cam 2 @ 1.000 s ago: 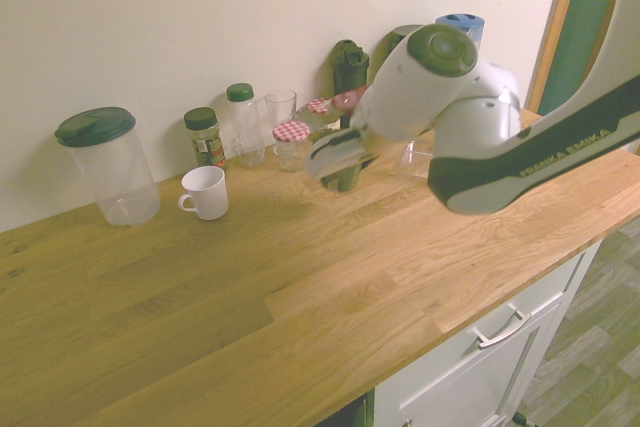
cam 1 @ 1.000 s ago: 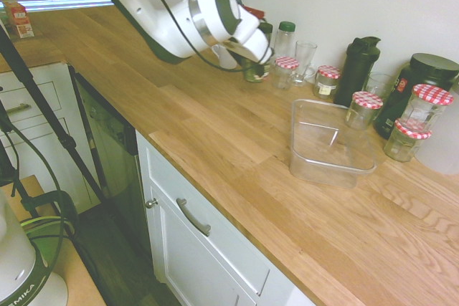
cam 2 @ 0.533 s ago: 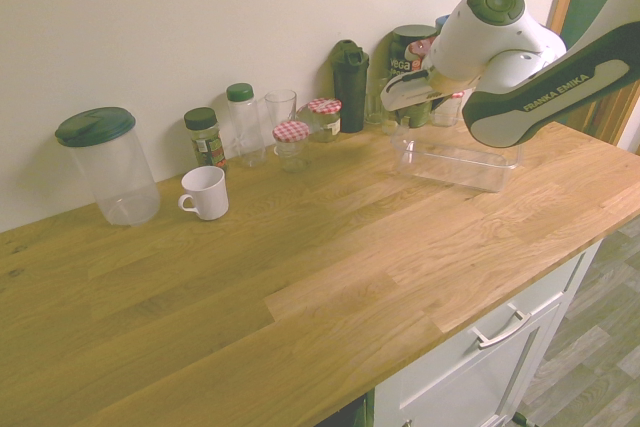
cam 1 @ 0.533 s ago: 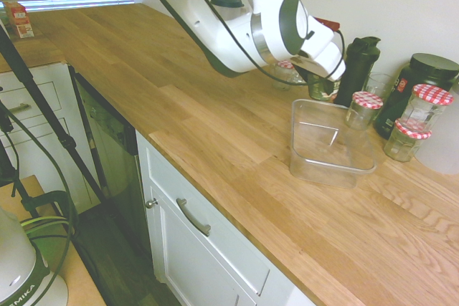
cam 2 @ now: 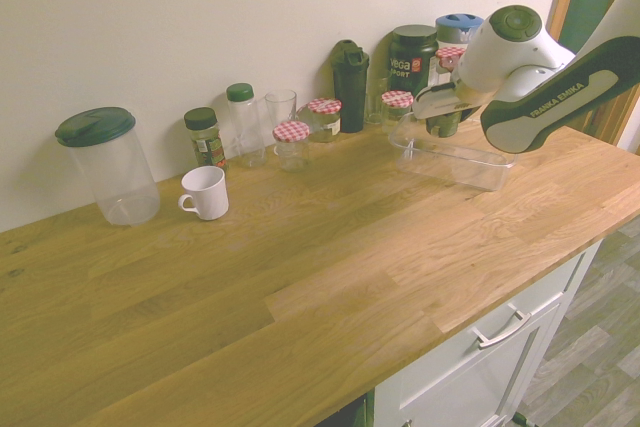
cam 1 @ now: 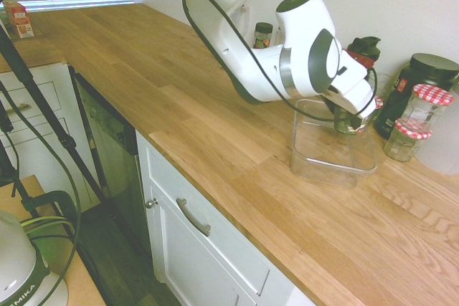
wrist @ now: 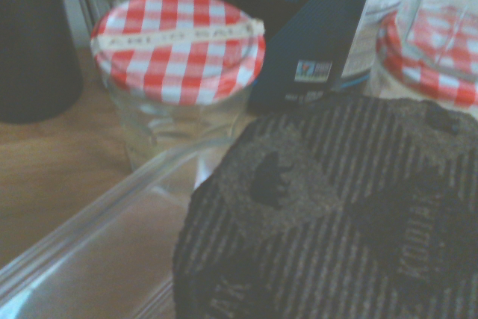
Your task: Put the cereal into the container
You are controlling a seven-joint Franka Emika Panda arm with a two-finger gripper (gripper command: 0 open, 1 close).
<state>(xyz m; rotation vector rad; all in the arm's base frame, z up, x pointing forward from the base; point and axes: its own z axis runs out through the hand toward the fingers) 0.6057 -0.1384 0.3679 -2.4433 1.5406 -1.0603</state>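
The cereal pot (cam 2: 443,124), dark green w/ a ribbed dark top (wrist: 328,214), is pinched in the gripper (cam 1: 349,117) and hangs over the far end of the clear plastic container (cam 1: 326,163), not set down in it. Just past the tub rim at about 12 o'clock in the 2nd ext view sits a glass jar w/ red-checked lid (wrist: 177,46). A black shaker bottle (cam 2: 350,71) is at roughly 10, and a white mug (cam 2: 205,192) is well apart at 9 on the wooden counter (cam 2: 300,287).
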